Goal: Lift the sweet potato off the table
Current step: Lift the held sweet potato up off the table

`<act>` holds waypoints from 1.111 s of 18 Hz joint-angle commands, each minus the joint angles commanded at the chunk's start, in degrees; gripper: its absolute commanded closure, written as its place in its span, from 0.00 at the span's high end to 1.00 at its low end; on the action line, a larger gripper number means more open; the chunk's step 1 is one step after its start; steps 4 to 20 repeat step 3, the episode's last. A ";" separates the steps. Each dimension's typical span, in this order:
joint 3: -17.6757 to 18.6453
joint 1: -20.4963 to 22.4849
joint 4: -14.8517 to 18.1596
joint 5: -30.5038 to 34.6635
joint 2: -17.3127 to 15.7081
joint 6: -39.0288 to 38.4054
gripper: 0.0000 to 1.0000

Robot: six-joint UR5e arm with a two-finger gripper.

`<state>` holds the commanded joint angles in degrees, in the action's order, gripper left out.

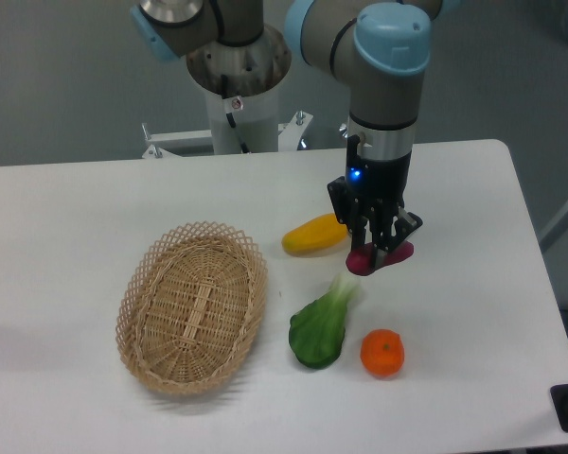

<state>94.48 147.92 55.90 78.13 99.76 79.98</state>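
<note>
You've got the white tabletop (95,199), with a wicker basket (192,307) at 9 o'clock of the jaws (380,253). Those are pinching the sweet potato (382,257), lifted beside the yellow fruit (315,235); bok choy (323,324) and orange (382,353) at 6.

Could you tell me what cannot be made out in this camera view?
- Middle of the sweet potato: covered by the gripper fingers.
- How high the sweet potato is above the table: cannot tell from this angle.
- Right end of the yellow fruit: behind the gripper.
</note>
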 joint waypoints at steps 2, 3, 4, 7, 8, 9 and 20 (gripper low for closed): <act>-0.18 0.00 0.00 0.00 0.09 -0.17 0.30; -0.26 0.00 0.00 0.00 0.09 -0.44 0.30; -0.26 0.00 0.00 0.00 0.09 -0.44 0.30; -0.26 0.00 0.00 0.00 0.09 -0.44 0.30; -0.26 0.00 0.00 0.00 0.09 -0.44 0.30; -0.26 0.00 0.00 0.00 0.09 -0.44 0.30; -0.26 0.00 0.00 0.00 0.09 -0.44 0.30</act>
